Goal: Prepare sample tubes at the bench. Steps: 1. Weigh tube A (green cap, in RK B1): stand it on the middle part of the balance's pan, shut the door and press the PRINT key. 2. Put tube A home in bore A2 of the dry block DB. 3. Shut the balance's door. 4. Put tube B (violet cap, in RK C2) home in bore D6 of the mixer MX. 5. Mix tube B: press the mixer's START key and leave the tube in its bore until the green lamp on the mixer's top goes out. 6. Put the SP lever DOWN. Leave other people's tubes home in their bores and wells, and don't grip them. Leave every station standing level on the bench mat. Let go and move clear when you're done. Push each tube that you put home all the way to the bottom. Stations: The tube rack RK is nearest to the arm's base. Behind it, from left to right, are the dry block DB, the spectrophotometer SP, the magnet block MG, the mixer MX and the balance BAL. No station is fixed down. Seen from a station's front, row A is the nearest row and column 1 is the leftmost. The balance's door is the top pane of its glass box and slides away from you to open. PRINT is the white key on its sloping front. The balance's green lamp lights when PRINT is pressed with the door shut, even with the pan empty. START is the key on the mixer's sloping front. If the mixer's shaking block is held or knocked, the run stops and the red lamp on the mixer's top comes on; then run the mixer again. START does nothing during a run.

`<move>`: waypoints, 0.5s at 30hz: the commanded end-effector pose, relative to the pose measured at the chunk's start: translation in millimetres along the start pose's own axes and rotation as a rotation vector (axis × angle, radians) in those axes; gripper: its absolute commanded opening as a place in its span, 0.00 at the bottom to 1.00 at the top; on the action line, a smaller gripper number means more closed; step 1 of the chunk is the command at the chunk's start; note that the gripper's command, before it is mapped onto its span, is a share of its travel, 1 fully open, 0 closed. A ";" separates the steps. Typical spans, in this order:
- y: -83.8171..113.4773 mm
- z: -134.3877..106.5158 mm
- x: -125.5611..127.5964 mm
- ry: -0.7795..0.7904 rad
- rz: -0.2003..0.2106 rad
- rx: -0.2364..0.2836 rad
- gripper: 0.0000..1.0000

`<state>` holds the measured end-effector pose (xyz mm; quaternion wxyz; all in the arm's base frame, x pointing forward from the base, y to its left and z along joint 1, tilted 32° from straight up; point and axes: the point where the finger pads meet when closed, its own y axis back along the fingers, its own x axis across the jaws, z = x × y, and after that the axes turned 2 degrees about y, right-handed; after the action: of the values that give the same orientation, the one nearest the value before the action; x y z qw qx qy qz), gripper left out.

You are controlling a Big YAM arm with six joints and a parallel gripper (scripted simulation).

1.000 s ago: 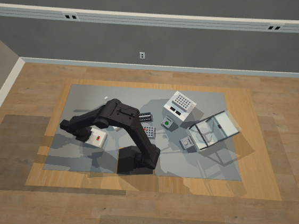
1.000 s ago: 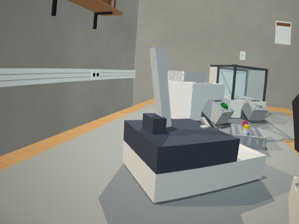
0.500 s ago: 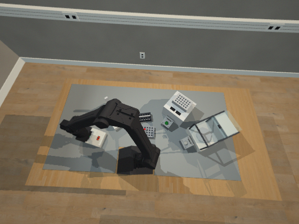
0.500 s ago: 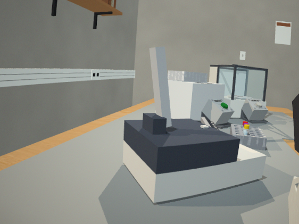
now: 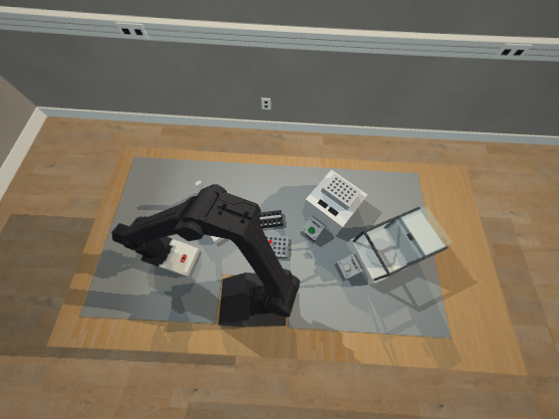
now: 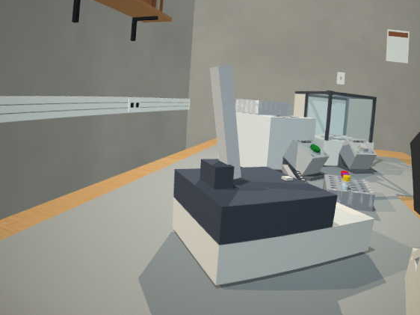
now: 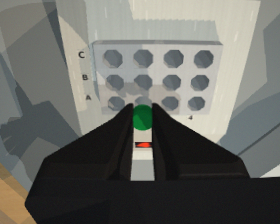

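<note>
My gripper point(image 7: 142, 112) is shut on tube A by its green cap point(image 7: 143, 119). It is over the dry block point(image 5: 191, 265) point(image 7: 158, 70), at column 2 beside row A; the tube's lower end is hidden. All the bores seen in the wrist view look empty. Tube B's violet cap point(image 6: 345, 174) shows among the caps in the rack point(image 5: 285, 254) point(image 6: 355, 200). The balance point(image 5: 370, 270) point(image 6: 328, 153) has its top pane slid back, and its PRINT key point(image 5: 347, 268) point(image 6: 363, 147) shows. The mixer point(image 5: 318, 209) point(image 6: 254, 139) stands level. The SP lever point(image 6: 226, 128) stands up.
The magnet block point(image 5: 272, 213) is behind the rack. The mixer's green START key point(image 5: 311, 230) point(image 6: 315, 148) faces front. The spectrophotometer's dark housing point(image 6: 276, 218) fills the foreground of the exterior view. In the top view the arm point(image 5: 224, 215) covers much of it.
</note>
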<state>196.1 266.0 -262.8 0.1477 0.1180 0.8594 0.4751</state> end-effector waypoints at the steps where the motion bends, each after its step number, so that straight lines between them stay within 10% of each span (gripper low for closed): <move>1: -1.5 11.3 -4.6 -0.004 0.006 -0.007 0.09; 15: 6.4 12.0 -2.7 -0.004 -0.001 -0.023 0.09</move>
<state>196.1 265.9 -262.9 0.1476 0.1180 0.8594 0.4750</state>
